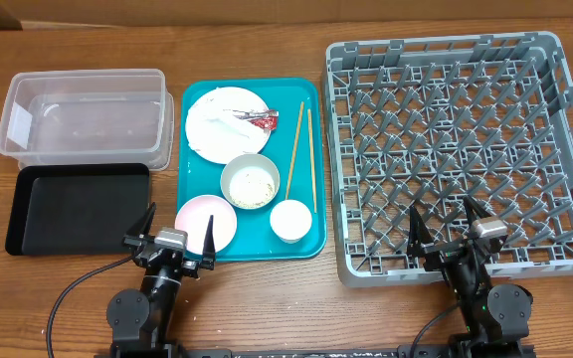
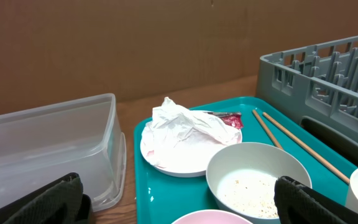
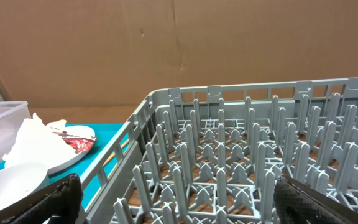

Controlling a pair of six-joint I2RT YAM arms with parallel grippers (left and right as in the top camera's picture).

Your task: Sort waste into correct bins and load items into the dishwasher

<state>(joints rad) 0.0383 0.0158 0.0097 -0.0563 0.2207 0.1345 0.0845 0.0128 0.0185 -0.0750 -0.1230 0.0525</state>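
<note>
A teal tray (image 1: 306,234) holds a white plate (image 1: 207,139) with a crumpled white napkin (image 1: 229,116) and a red sauce packet (image 1: 263,121), a pale bowl (image 1: 250,181) with rice grains, a pink plate (image 1: 203,219), a small white cup (image 1: 289,220) and wooden chopsticks (image 1: 295,147). The clear tub (image 1: 86,114) and black tray (image 1: 76,207) lie left. The grey dish rack (image 1: 466,139) stands right. My left gripper (image 1: 174,232) is open and empty at the tray's near left corner. My right gripper (image 1: 449,221) is open and empty over the rack's near edge.
In the left wrist view the napkin (image 2: 185,123) lies on the white plate (image 2: 179,158), with the bowl (image 2: 253,180) close in front and the tub (image 2: 48,149) to the left. A brown cardboard wall stands behind the table.
</note>
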